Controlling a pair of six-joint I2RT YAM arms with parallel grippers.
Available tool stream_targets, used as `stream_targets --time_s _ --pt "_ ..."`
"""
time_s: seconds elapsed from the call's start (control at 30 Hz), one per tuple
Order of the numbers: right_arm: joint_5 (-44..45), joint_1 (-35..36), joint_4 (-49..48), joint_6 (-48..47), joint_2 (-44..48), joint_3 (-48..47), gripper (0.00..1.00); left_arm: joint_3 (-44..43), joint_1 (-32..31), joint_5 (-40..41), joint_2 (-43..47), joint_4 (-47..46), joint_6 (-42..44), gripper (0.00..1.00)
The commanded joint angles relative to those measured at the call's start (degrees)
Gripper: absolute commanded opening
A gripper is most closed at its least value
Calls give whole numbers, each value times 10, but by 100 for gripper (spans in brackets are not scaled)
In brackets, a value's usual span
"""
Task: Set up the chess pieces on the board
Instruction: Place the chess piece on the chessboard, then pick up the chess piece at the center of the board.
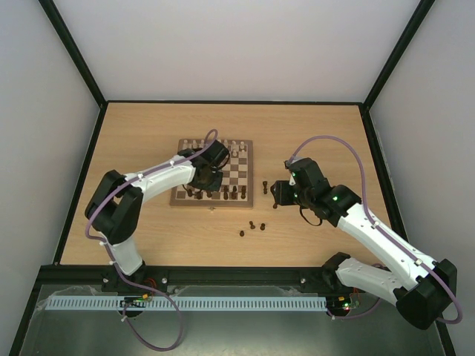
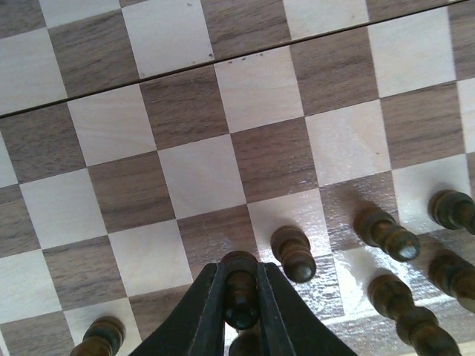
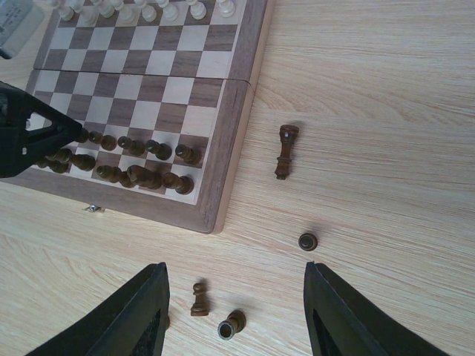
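Observation:
The board [image 1: 245, 172] lies mid-table, with dark brown chess pieces [image 1: 226, 194] in its two near rows. My left gripper [image 1: 211, 180] is low over those rows, shut on a dark pawn [image 2: 241, 288] that is gripped between the fingers [image 2: 206, 311] over a dark square. Other dark pieces [image 2: 295, 254] stand close to its right. My right gripper [image 3: 234, 311] is open and empty above the table right of the board. Below it are a standing pawn [image 3: 198, 299], a piece lying on its side [image 3: 232, 324], an upright piece [image 3: 308, 241] and a taller piece [image 3: 285, 150].
Cream-white chessmen [image 1: 223, 144] line the board's far row. The loose dark pieces [image 1: 252, 225] sit on the tabletop near the board's near right corner, and one more [image 1: 267, 183] is beside its right edge. Black frame rails border the table.

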State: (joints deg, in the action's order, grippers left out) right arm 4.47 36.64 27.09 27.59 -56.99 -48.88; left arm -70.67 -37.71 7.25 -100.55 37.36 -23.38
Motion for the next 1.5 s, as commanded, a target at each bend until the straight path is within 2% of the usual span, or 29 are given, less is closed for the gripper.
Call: stream_targets --time_s 0.0,0.33,0.53,0.77,0.9,1.17,1.27,1.37,1.47 --pt "-5 -2 1 -6 0 9 51 9 9 -7 -13 -11 2 14" --pt "-9 -2 0 -7 -1 10 51 21 16 -6 -14 -24 2 14" --pt "-11 -2 0 -7 -1 10 51 16 16 -6 -17 -20 3 21" --pt "-12 -2 -1 -7 -2 10 51 17 17 -3 -16 -17 3 21" --pt "-13 -2 -1 -8 -1 10 51 10 16 3 -7 -12 1 29" --pt "-9 -2 0 -7 2 9 51 -94 12 25 22 50 9 42" --pt "2 -2 1 -6 8 8 51 -118 -14 32 49 78 9 48" --pt "19 -2 2 -2 14 7 55 -107 -67 23 84 100 4 54" --pt "31 -2 5 2 18 7 69 -52 -121 -10 121 93 -13 57"
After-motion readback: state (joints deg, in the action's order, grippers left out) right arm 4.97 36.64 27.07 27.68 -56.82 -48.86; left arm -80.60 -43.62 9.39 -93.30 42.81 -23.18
